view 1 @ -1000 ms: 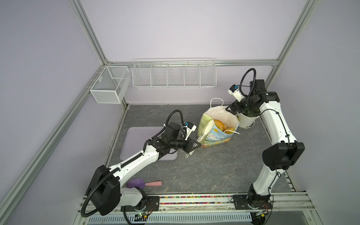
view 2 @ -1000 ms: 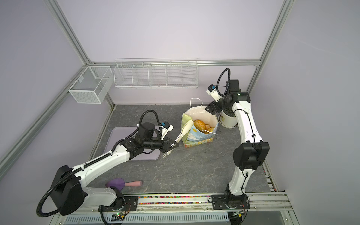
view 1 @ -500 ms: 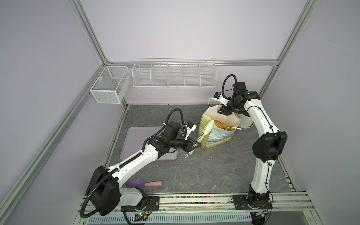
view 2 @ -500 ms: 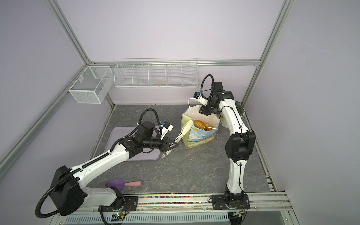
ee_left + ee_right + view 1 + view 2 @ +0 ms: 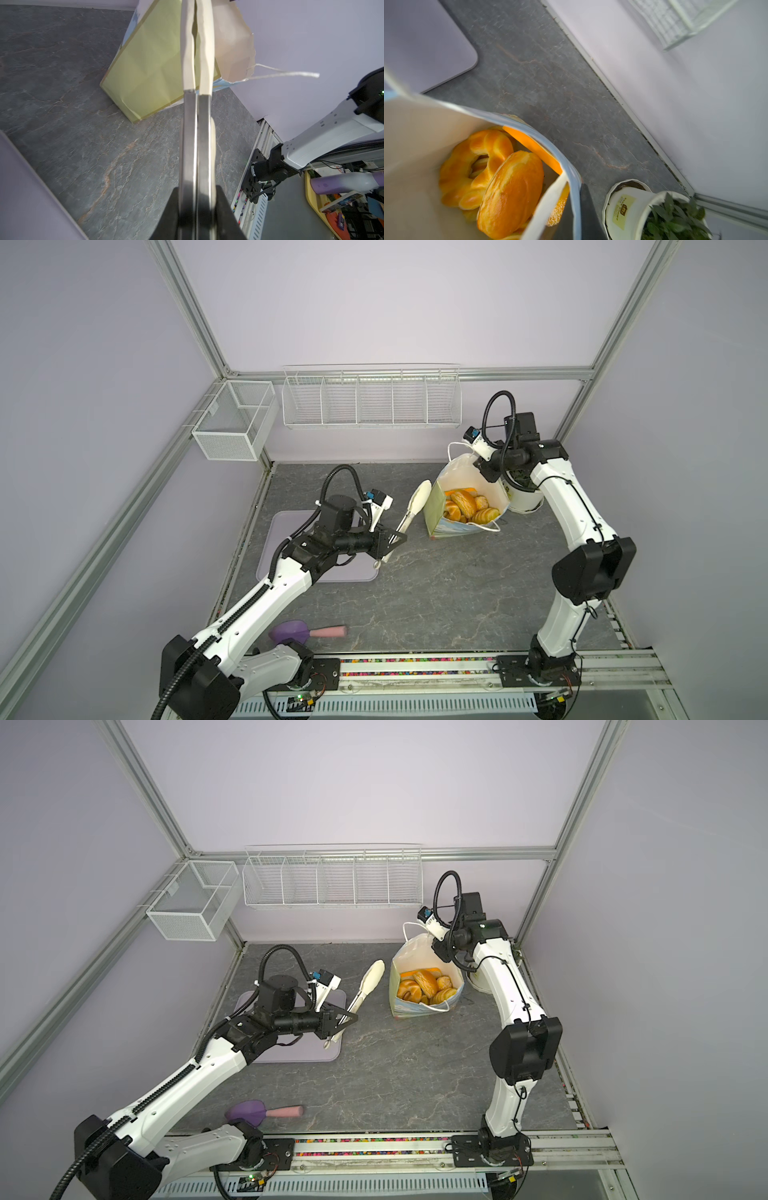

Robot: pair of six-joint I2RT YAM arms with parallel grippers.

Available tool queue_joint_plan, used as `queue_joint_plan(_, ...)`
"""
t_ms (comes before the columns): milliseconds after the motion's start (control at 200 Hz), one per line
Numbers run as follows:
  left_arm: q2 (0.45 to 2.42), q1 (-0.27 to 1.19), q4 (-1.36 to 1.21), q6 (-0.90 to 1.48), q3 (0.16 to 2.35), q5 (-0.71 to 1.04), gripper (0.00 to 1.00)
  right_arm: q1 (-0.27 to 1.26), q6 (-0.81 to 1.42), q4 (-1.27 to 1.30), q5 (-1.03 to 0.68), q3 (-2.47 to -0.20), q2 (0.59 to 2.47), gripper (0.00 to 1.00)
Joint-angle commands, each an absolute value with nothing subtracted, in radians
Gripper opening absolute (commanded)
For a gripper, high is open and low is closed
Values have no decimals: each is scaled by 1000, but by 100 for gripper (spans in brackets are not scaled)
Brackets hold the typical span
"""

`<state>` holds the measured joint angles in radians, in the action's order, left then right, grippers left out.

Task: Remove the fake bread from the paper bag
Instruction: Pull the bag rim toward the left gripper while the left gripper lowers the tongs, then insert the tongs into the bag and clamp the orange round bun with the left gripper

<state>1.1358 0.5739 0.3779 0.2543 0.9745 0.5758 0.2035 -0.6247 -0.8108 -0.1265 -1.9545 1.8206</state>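
Right hand (image 5: 484,473) pressed together, pinching rim of tall printed paper bag (image 5: 435,512), white inside. Below that hand, inside bag: golden-orange toy breads (image 5: 467,504). Left hand (image 5: 392,538) clamped on steel tongs (image 5: 417,504) with cream tips; tips ahead of it, just beside bag's green side.

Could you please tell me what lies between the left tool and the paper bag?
Only the white-tipped tongs that the left tool grips; they reach toward the paper bag over bare grey tabletop, seen in both top views.
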Motion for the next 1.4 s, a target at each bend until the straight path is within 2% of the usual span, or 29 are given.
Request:
queue_joint_plan(0,1112,539,437,239,1006,503,0,236,-445,-583,18,-1890,1720,6)
queue_joint_plan(175,1116,512,513,239,1006,425,0,342,-335,-476,141,-1610,1573,7)
queue_joint_plan(325,1087,512,598,217,1016,400,0,469,-262,-414,163,-1393,1485,7)
queue_joint_plan(520,1031,539,742,192,1034,440,0,579,-201,-484,229,-1385,1521,7)
queue_joint_plan(670,1004,731,760,273,1020,320,0,608,-159,-476,245,-1393,1523,7)
queue_joint_plan(865,1081,747,775,295,1069,270,0,624,-129,-419,198,-1325,1468,7)
queue_joint_plan(1075,1275,746,909,242,1264,275,7,660,-90,-391,186,-1233,1403,7)
queue_joint_plan(1320,1418,746,960,260,1365,342,27,671,6,-360,197,-1168,1351,7)
queue_joint_plan(1395,1429,745,939,275,1360,350,30,672,37,-355,195,-1166,1349,7)
